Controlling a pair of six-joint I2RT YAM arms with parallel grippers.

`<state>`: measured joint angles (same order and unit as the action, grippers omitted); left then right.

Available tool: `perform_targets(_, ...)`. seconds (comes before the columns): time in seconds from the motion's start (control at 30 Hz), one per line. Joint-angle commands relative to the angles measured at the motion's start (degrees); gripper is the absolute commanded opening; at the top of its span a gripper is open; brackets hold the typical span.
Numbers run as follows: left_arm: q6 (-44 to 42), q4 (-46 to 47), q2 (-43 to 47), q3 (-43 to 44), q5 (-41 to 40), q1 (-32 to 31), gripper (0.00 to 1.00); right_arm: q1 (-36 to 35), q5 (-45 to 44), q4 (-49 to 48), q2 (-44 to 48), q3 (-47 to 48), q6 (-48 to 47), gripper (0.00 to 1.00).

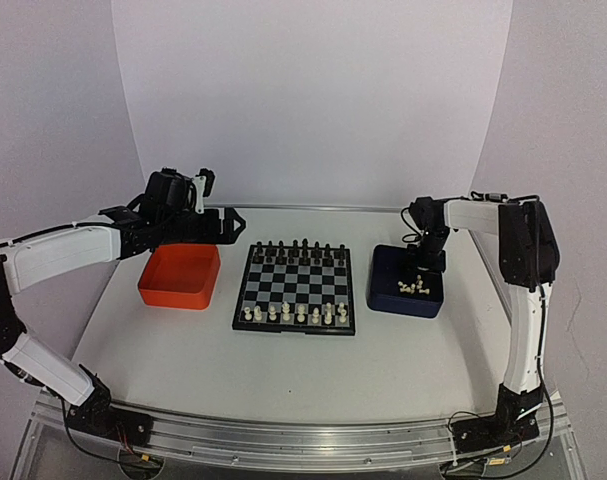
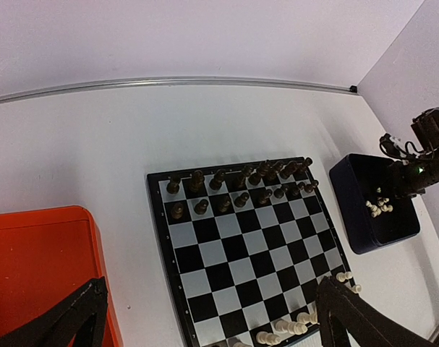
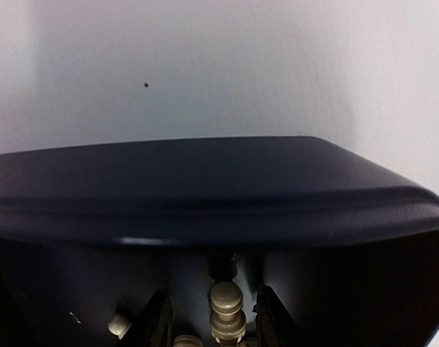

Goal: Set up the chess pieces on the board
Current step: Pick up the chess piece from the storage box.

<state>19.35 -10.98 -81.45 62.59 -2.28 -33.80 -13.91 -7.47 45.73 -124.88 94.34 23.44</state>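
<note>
Wrist view only: right gripper (image 3: 213,292) half-open astride one cream chess piece (image 3: 226,311) inside blue tray (image 3: 205,195), gaps both sides. Overhead: left gripper (image 1: 230,228) wide open, empty, by orange tray (image 1: 180,277); board (image 1: 295,288) between trays.

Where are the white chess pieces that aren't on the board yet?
The loose white pieces lie in the dark blue tray, just right of the board in the top view, under the right gripper.

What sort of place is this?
Most likely a robotics lab bench: a left arm and a right arm are bolted to a metal rail at the table's edge, a plain white backdrop curves behind, and a small chessboard sits between an orange tray and a dark blue tray.
</note>
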Motion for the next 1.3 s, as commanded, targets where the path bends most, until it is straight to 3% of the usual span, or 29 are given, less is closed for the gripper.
perform_targets(0.0,-0.4,0.0,0.4,1.4,-0.8,0.1,1.0,-0.2,-0.6,0.1,0.6,-1.1,-0.2,0.34)
perform_targets(0.63,0.1,-0.5,1.5,0.8,-0.3,0.1,1.0,-0.2,-1.1,-0.8,-3.3,3.3,-0.9,0.29)
perform_targets(1.27,0.7,-0.1,2.0,0.5,0.4,0.1,1.0,-0.1,-1.1,-3.9,-1.0,2.8,-2.3,0.27)
